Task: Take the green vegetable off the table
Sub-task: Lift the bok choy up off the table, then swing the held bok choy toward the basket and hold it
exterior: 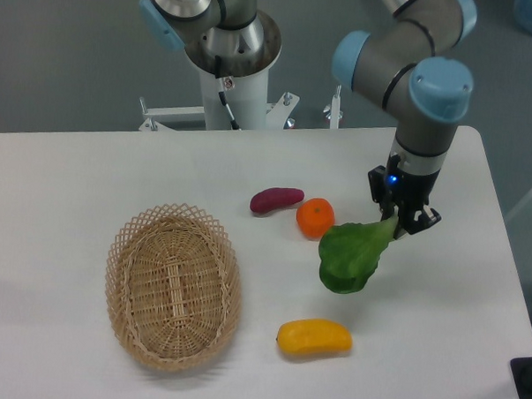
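Green vegetable (350, 255) stem apparently hidden between fingers (416, 222)

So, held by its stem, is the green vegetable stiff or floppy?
Probably stiff: the vegetable keeps its shape below the tool, which grips only the pale stem. Likely light, since that thin end carries it. It may swing.

Setting: robotics lab. Evidence: industrial arm on a white pedestal (226, 70) bolted behind a plain white table (64, 182); grey floor; toy produce and wicker basket (173, 286) left of the jaws.
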You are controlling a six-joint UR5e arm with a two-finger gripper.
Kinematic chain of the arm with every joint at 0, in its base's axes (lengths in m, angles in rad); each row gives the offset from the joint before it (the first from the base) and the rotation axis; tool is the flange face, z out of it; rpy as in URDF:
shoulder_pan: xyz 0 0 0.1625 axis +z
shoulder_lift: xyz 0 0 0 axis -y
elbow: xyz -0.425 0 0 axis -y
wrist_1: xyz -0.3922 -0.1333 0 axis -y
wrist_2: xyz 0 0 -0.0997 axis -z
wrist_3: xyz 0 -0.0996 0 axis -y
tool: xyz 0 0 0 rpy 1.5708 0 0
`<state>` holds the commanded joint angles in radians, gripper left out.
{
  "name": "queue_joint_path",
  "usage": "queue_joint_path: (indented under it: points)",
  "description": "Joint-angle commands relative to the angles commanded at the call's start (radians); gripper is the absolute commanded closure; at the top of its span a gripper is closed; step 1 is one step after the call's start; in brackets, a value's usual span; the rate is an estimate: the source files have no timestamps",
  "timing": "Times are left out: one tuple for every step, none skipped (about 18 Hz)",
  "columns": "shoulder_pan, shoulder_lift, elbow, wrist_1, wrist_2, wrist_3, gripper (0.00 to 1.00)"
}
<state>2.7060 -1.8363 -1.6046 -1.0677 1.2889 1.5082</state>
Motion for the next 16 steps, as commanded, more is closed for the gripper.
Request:
queue_joint_path:
  points:
    - [-0.014,0.015,0.012,0.002,-0.029,-0.044,0.71]
    - [-0.035,0.021,0.026,0.003,-0.054,-0.110,0.71]
    - [-0.060,0.022,0.040,0.005,-0.068,-0.170,0.71]
    - [-0.084,0.023,0.048,0.011,-0.075,-0.227,0.71]
    - [-0.104,0.025,0.054,0.015,-0.085,-0.282,0.71]
    - [-0.118,0.026,0.066,0.026,-0.086,-0.331,0.71]
    - [-0.130,0.026,0.072,0.028,-0.086,-0.370,0.71]
    - [-0.143,0.028,0.072,0.031,-0.085,-0.390,0.71]
    - [-0.149,0.031,0.071,0.031,-0.085,-0.394,0.71]
    - [-0.150,0.037,0.071,0.029,-0.085,-0.395,0.71]
    - [-0.150,0.041,0.068,0.031,-0.085,-0.395,0.71]
    - [-0.150,0.045,0.069,0.029,-0.085,-0.395,0.71]
    - [-0.149,0.051,0.069,0.028,-0.085,-0.395,0.71]
    - [-0.150,0.055,0.068,0.026,-0.083,-0.395,0.71]
    - [-0.150,0.057,0.068,0.026,-0.080,-0.398,0.71]
    - [-0.150,0.060,0.066,0.028,-0.073,-0.401,0.71]
